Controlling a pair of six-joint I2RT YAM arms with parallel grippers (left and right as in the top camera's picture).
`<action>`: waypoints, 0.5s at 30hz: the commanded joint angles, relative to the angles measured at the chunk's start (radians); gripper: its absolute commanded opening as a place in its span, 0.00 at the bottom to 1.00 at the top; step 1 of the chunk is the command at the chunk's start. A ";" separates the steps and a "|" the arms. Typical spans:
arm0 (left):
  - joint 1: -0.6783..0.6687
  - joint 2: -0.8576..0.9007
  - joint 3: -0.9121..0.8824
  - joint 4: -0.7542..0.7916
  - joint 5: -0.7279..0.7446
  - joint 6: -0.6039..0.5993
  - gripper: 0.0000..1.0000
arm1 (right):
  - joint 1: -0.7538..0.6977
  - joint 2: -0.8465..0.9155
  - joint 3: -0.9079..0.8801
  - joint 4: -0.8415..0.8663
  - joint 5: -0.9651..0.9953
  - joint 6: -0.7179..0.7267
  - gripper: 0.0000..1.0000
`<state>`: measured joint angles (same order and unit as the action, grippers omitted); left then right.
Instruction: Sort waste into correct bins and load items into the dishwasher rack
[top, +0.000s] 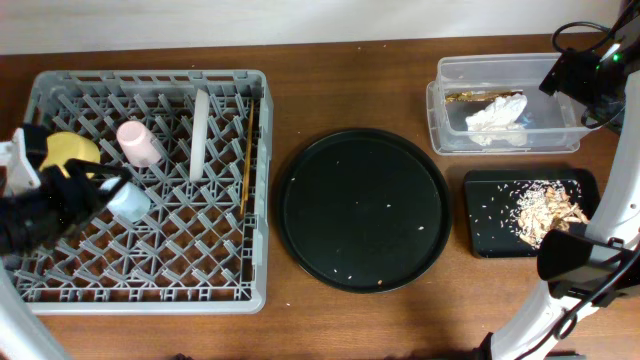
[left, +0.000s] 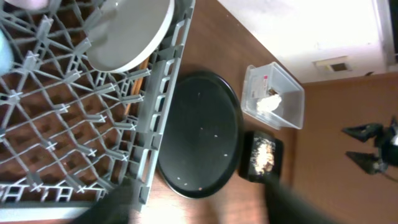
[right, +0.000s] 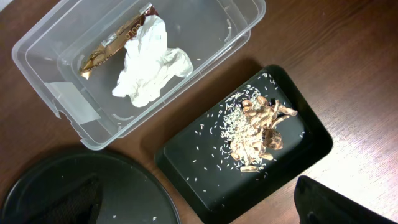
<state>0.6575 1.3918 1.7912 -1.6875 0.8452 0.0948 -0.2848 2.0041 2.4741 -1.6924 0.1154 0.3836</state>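
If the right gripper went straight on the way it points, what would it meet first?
Probably the shallow black tray, at its bare end short of the scraps; depth is unclear.

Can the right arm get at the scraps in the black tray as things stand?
Probably yes: the scraps lie uncovered in the shallow black tray, below the right gripper, whose fingers stand open. Nothing sits over them.

tan scraps (right: 260, 129) heaped in black tray (right: 186, 168)
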 joint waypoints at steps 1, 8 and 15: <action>-0.002 -0.099 -0.012 0.000 -0.123 -0.007 1.00 | -0.003 -0.002 0.006 -0.003 0.010 -0.006 0.99; -0.003 -0.158 -0.021 0.000 -0.449 0.016 1.00 | -0.003 -0.002 0.006 -0.003 0.009 -0.006 0.99; -0.375 -0.369 -0.414 0.507 -0.450 0.069 1.00 | -0.003 -0.002 0.006 -0.003 0.010 -0.006 0.99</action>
<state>0.4339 1.1362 1.5494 -1.3315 0.3977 0.1387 -0.2848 2.0037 2.4748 -1.6871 0.1150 0.3832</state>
